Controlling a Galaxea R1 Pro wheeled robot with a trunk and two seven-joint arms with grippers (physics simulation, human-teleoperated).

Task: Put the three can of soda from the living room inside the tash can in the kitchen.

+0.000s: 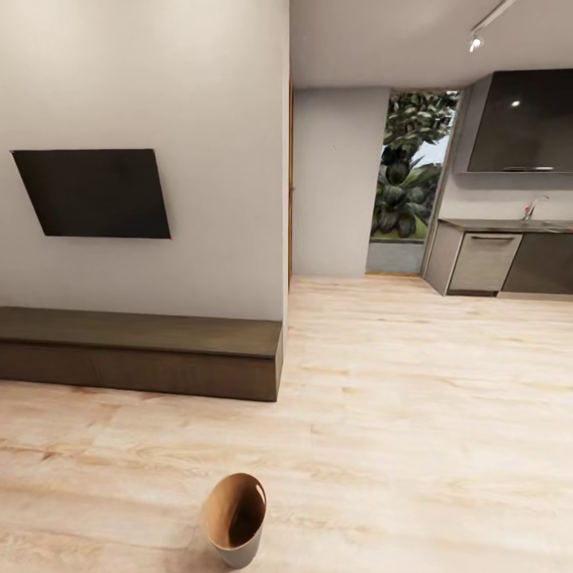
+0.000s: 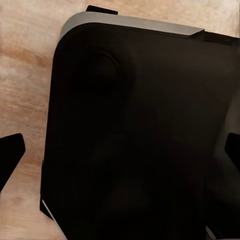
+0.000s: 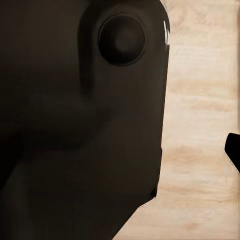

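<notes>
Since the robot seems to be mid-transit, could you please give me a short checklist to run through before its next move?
1. Trash can located: ok, it stands on the plank floor close in front of the robot.
2. Trash can upright: ok, it stands on its base, its opening turned toward the camera.
3. Soda cans in sight: not ok, none visible.
4. Path to the kitchen counter: ok, bare floor leads there, right of the dark bench.
5. Claws' state: cannot tell; the wrist views show dark robot body and floor, with dark finger tips at the edges.
</notes>
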